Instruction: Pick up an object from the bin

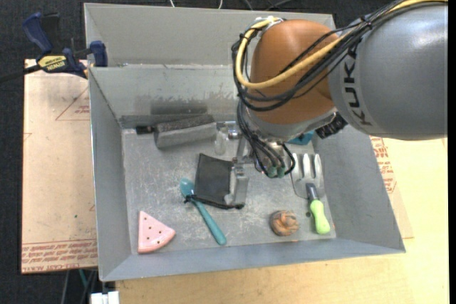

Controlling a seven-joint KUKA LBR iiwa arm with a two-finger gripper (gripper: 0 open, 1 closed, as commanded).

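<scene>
Black, flat and roughly square, the thin pad-like piece [211, 179] lies on the floor of the grey metal bin [107, 153], near its middle, and it is the thing nearest your claw [238, 180]. The claw stands low at the piece's right edge, touching it or just beside it. From this angle you cannot tell whether the claw is apart or together, nor whether the piece is inside it. I judge the step in hand to be settling onto that edge and closing. To do it well, set the grip across the thin edge rather than pressing down on the flat face, since a flat piece on a flat floor gives little to catch; one side may need tipping up first. Mind the teal plastic spoon-like tool [206, 213], whose head lies against the piece's lower left corner and could be dragged along. Farther out, you have a grey rectangular bar [184, 133] toward the back wall, a metal fork with a green handle [315, 206] to the right, a brown lumpy thing [285, 223] just beside the fork, and a pink triangular wedge with small dots [153, 233] in the near left corner. The one word you can read is "KUKA", running sideways on the grey arm [399, 75] next to the orange wrist cover [292, 67].
</scene>
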